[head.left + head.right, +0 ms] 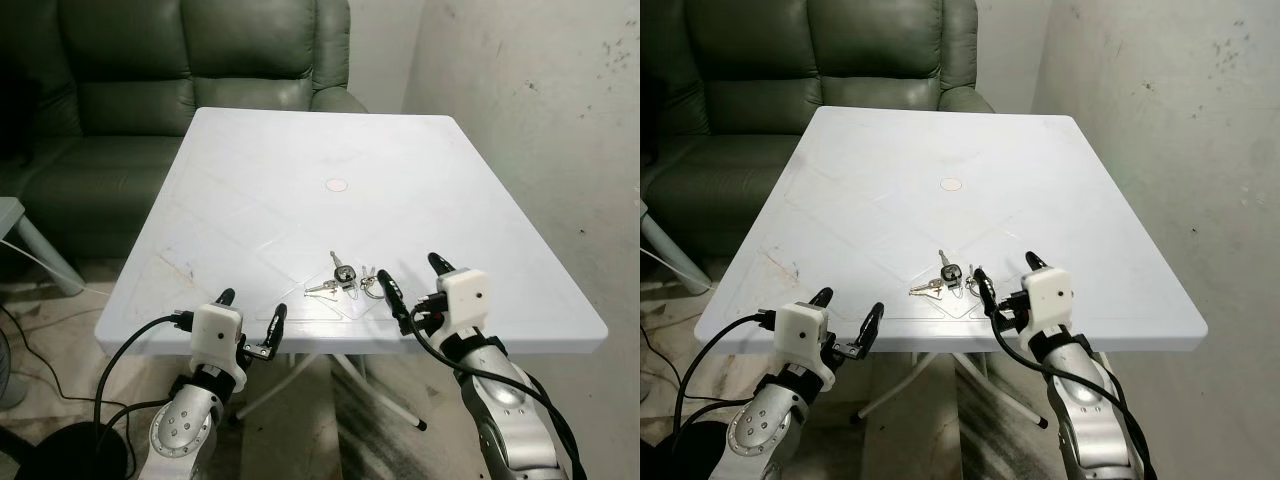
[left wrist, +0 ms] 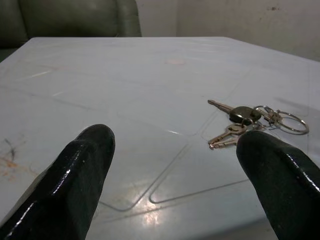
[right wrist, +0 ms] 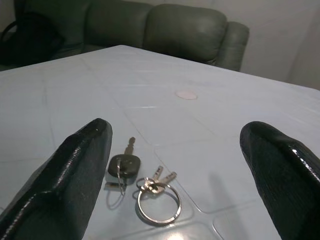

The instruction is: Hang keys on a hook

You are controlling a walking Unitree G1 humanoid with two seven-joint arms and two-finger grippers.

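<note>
In the left eye view we find the keys (image 1: 345, 277) lying ungrasped near the table (image 1: 480, 220) front edge, right end effector (image 1: 412, 281) spread wide just beside them, left end effector (image 1: 251, 321) also wide further along; in the right wrist view, keys (image 3: 140, 182) between its fingers (image 3: 75, 165), so grasping and hanging remain.

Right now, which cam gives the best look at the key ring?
Right wrist view: the key ring lies close between the right gripper's open fingers, its loop, black-headed key and small keys distinct. The left wrist view shows the bunch farther off, from the side. Both eye views show it small on the white table, details hard to separate.
</note>
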